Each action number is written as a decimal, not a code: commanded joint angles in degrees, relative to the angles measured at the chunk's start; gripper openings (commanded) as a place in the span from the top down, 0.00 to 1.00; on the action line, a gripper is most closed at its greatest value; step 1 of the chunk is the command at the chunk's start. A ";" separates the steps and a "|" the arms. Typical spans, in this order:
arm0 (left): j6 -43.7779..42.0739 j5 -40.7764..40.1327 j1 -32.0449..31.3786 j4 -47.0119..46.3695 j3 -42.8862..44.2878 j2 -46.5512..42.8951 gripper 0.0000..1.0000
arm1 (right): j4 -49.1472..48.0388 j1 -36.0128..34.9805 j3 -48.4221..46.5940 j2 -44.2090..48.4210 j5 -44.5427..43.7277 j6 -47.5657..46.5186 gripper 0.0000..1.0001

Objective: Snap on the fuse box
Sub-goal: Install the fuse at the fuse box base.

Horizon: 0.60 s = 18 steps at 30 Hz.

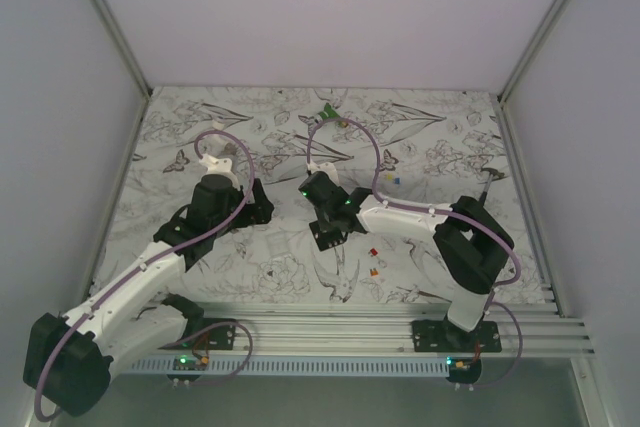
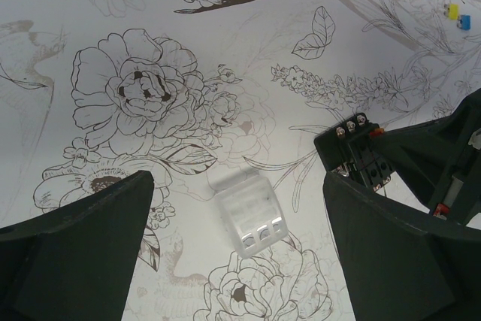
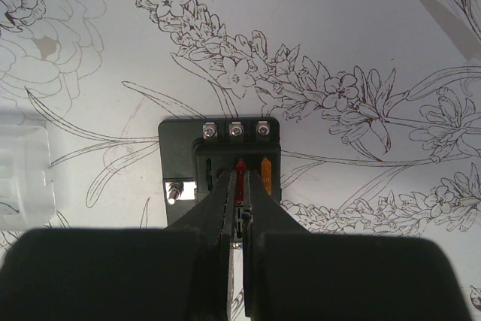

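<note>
The fuse box (image 3: pixel 180 144) is a small black block lying flat on the flower-print cloth, with three screws along its far edge and a red fuse (image 3: pixel 240 168) and an orange fuse (image 3: pixel 265 171) standing in its slots. My right gripper (image 3: pixel 241 180) is right over it, shut on the red fuse. The box also shows at the right of the left wrist view (image 2: pixel 359 152) and under the right gripper (image 1: pixel 328 219) from above. My left gripper (image 2: pixel 239 189) hangs open over a clear plastic cover (image 2: pixel 249 216) that lies loose on the cloth between its fingers, untouched.
Loose small fuses lie right of the box (image 1: pixel 376 251) and farther back (image 1: pixel 392 179); yellow and blue ones show in the left wrist view (image 2: pixel 456 16). A green-and-white tool (image 1: pixel 328 110) lies at the far edge. White walls enclose the table on three sides.
</note>
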<state>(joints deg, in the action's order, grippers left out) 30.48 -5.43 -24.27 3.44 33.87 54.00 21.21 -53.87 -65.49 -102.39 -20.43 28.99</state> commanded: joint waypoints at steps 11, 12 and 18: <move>0.80 0.58 0.54 1.08 -0.47 -0.21 0.00 | -2.20 -0.71 -0.13 1.42 0.98 -0.10 1.00; 0.76 0.54 0.52 1.12 -0.47 -0.21 0.00 | -2.49 -0.71 0.11 1.66 1.00 -0.20 1.00; 0.90 0.55 0.53 1.09 -0.47 -0.21 0.00 | -3.35 -0.71 1.07 2.63 0.92 -1.12 1.00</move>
<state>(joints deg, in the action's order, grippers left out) 30.92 -5.45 -24.25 3.46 33.87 54.00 19.77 -53.89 -64.71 -101.95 -19.35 28.82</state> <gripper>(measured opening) 0.997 0.052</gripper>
